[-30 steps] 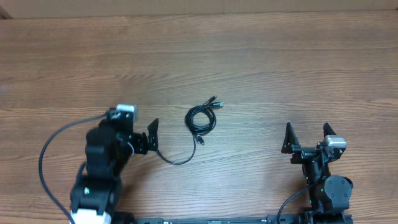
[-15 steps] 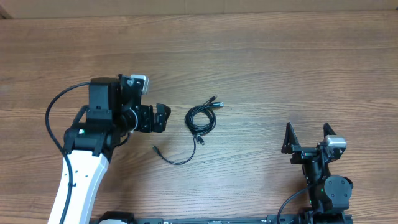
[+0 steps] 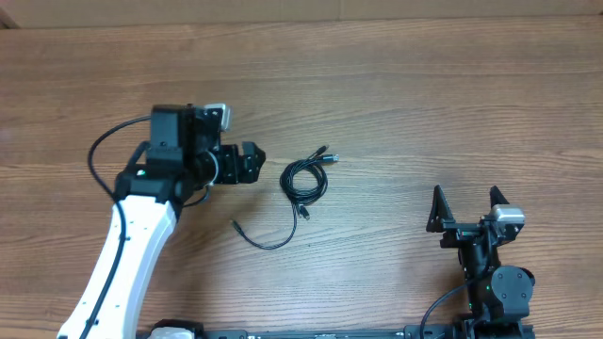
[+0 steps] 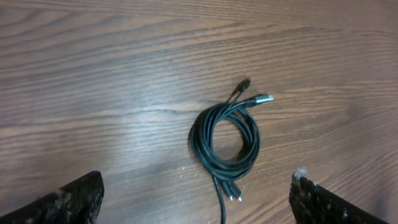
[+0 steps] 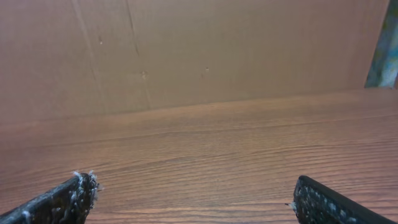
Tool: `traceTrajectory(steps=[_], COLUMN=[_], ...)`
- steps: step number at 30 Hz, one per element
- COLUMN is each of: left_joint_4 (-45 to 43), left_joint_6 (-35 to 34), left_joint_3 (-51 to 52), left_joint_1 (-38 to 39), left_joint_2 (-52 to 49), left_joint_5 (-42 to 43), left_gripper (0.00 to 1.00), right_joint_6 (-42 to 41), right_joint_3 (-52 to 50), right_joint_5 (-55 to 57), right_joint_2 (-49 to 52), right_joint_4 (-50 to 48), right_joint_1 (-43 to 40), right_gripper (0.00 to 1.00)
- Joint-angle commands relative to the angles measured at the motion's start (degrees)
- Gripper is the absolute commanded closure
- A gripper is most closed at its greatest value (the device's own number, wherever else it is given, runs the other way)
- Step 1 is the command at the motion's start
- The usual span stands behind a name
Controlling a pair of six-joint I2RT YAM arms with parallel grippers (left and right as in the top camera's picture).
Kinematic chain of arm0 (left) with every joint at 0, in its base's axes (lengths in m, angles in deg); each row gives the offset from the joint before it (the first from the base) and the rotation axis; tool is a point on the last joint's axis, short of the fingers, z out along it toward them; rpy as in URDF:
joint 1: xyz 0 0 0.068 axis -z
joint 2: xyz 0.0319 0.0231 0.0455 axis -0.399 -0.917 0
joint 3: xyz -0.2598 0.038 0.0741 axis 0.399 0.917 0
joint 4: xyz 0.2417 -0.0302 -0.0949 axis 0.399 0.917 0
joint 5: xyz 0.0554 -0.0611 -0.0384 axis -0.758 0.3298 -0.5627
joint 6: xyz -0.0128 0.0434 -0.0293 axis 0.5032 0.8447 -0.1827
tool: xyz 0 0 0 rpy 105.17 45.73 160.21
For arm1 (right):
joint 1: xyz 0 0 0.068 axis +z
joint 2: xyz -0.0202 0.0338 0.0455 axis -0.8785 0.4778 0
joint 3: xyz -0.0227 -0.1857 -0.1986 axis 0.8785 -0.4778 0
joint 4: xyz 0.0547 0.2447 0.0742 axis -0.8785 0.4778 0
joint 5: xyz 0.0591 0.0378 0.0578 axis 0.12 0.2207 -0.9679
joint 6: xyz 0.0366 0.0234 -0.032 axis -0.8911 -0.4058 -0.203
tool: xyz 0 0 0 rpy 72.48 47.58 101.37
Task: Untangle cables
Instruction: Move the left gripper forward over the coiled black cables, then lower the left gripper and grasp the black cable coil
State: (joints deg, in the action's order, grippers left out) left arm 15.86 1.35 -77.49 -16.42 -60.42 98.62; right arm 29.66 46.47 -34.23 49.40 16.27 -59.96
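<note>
The cables (image 3: 304, 181) are thin black cords wound in a small coil at the table's middle, with plug ends sticking out at its upper right and one loose strand (image 3: 268, 240) trailing down and left. The coil also shows in the left wrist view (image 4: 225, 143), with silver-tipped plugs at its bottom. My left gripper (image 3: 252, 162) is open and empty, just left of the coil. My right gripper (image 3: 465, 205) is open and empty at the lower right, far from the cables.
A wooden table (image 3: 424, 104) fills the view. A cardboard wall (image 5: 199, 50) stands behind its far edge. The left arm's thick black cable (image 3: 104, 151) loops out at the left.
My left arm has swung up and to the right, from beside the loose strand's end to just left of the coil. The right arm has not moved.
</note>
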Motion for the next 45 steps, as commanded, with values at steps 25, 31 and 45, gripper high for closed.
traceTrajectory(steps=[25,31,45], left_joint_4=[-10.1,-8.7,-6.5], left_joint_6=[-1.6,-1.6,-1.5], left_joint_3=[-1.3,-1.3,-0.8], left_joint_1=[15.9,15.9,17.2], left_joint_2=[-26.2,-26.2,-27.1], left_joint_5=[-15.7,-15.3,-11.9], left_gripper=[0.32,0.5,0.62], right_joint_6=[0.5,0.4,0.5], right_joint_3=[-0.6,-0.6,-0.6], right_joint_5=[0.0,0.0,0.0], right_joint_2=[-0.5,-0.5,-0.5], right_joint_4=[-0.4,-0.4,-0.4], right_joint_1=[-0.3,-0.3,-0.3], right_gripper=[0.0,0.0,0.0])
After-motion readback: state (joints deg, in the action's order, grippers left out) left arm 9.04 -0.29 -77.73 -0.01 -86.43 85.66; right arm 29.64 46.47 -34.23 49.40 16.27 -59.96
